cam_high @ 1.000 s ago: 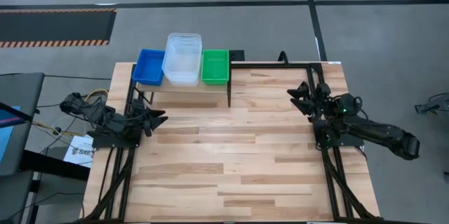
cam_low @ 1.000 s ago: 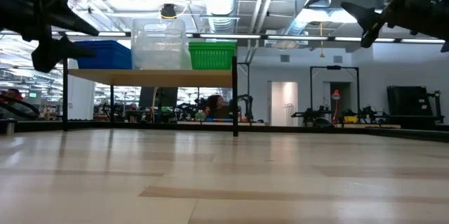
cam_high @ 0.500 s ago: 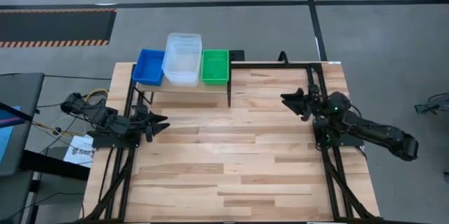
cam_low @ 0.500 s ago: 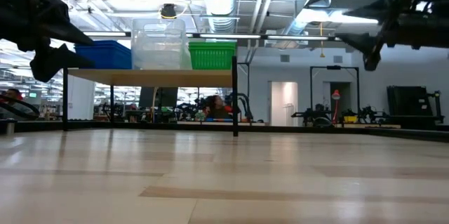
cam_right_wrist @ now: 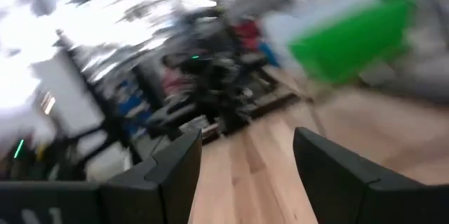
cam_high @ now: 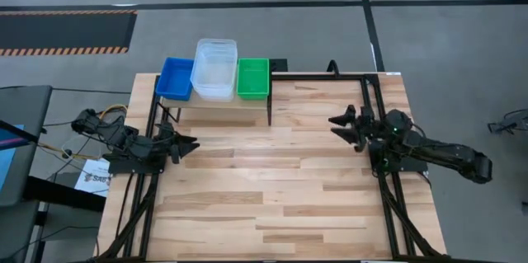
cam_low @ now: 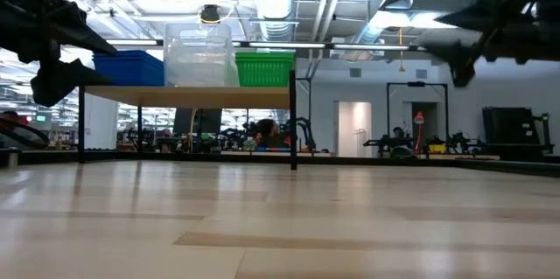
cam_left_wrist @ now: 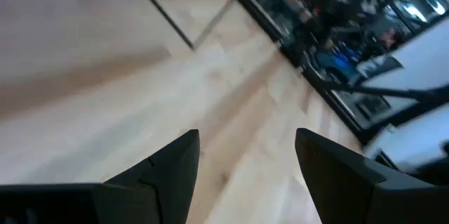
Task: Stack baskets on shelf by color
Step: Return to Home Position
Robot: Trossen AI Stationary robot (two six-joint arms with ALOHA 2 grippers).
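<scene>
On the shelf (cam_high: 221,103) at the table's far left, three baskets rest on their bottoms in a row. They are a blue one (cam_high: 176,77), a clear one (cam_high: 214,69) that rises higher than its neighbours, and a green one (cam_high: 253,78). The low view shows them on the shelf top (cam_low: 188,94): blue basket (cam_low: 129,67), clear basket (cam_low: 199,54), green basket (cam_low: 265,68). My left gripper (cam_high: 188,143) hovers open by the table's left edge, near the shelf's front. My right gripper (cam_high: 337,123) hovers open by the right edge, pointing left. Nothing is between either pair of fingers.
Black frame rails (cam_high: 384,197) run along the table's left and right edges under the arms. The slatted wooden table (cam_high: 272,189) lies bare between the grippers. The shelf's black leg (cam_low: 294,122) stands at its right front corner.
My right gripper has sunk a little and drifted toward the table's left. Its fingers have tipped down from an upward slant to about level. My left gripper has rolled slightly in place. Both stay open, and the baskets have not moved.
</scene>
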